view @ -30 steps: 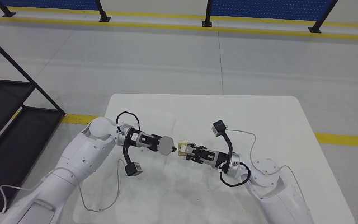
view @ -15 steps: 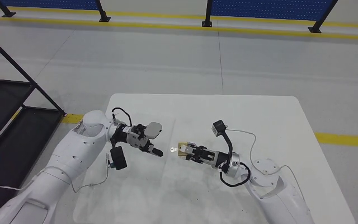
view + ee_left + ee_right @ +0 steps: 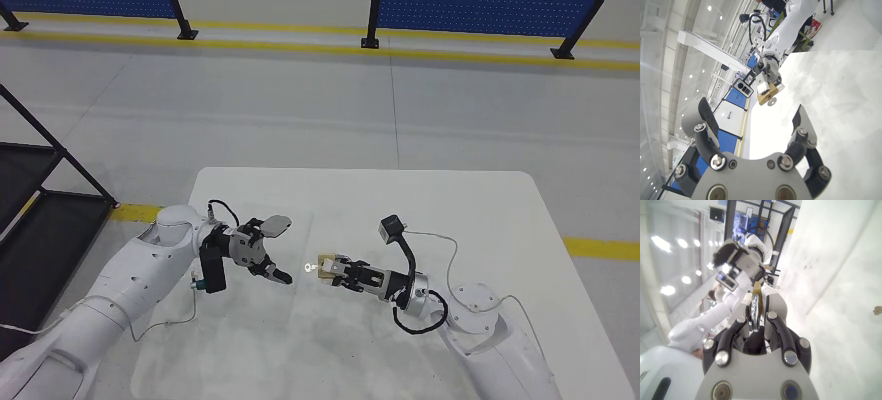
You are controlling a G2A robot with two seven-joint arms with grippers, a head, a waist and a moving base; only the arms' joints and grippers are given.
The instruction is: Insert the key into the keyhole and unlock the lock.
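brass padlock [image 3: 326,266] small, rigid, dense, smooth; right jaws pinch its body over middle of desk [image 3: 450,200]. key [image 3: 771,101] sits in keyhole, thin flat head protruding left. left jaws spread, near key, not touching. judgement: pinch head flat-on, turn gently; slippery metal.

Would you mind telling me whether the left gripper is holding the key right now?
No, the left gripper is open and empty, while the key sticks out of the padlock held by the right gripper.

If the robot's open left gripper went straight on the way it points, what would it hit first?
Probably the small silver key in the brass padlock that the right gripper holds; depth is unclear.
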